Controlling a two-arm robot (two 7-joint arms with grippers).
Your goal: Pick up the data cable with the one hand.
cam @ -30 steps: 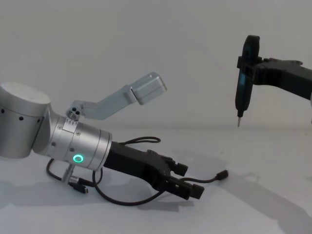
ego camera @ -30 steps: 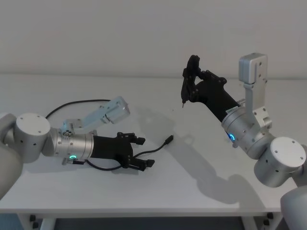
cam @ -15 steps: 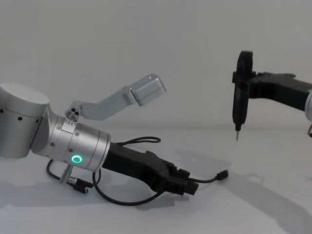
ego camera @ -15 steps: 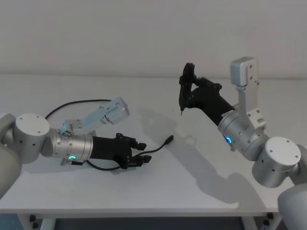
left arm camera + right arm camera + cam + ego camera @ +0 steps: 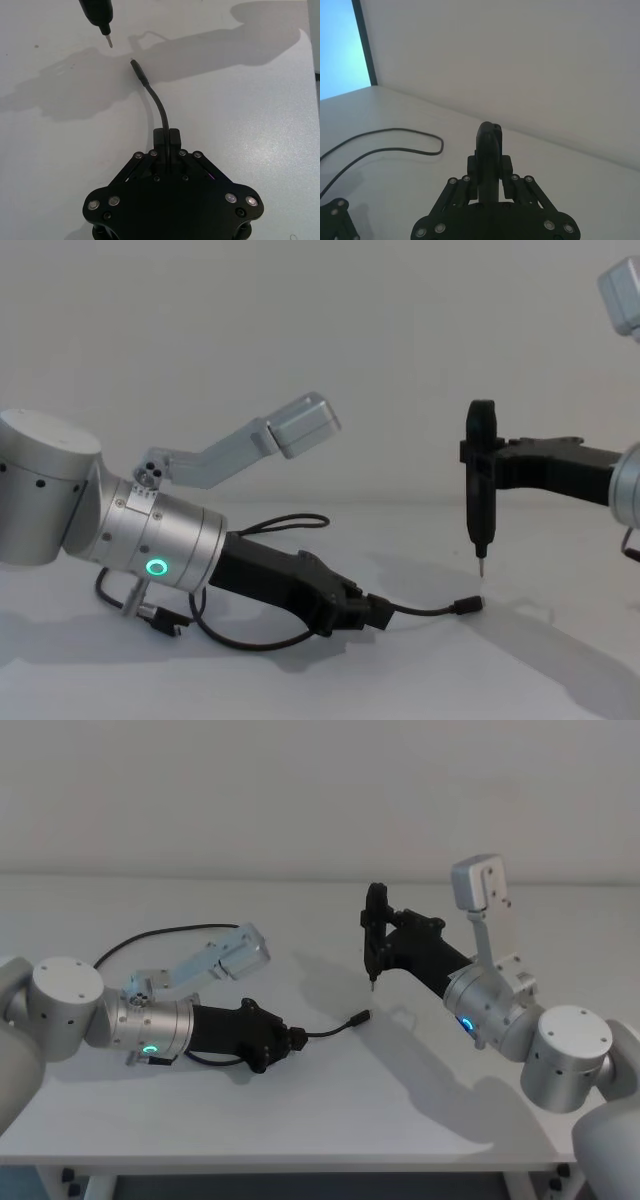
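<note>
Now, over the white flat table (image 5: 330,1120), the black two-fingered left gripper (image 5: 290,1042) and the right gripper (image 5: 385,942) are closed: right on a slim black pen-like tool (image 5: 371,965), left on the thin black data cable (image 5: 325,1031) lying there. Lifted, its small plug (image 5: 362,1016) may catch the tool tip.

My head camera looks forward and down on the surface (image 5: 330,1120) from above; my chest camera sits lower, looking across it sideways; both share my left end effector (image 5: 292,1041), the data cable (image 5: 335,1030) and the pen-like tool (image 5: 373,935); my left wrist camera looks closely along that end effector; my right wrist camera faces the wall (image 5: 520,60).
</note>
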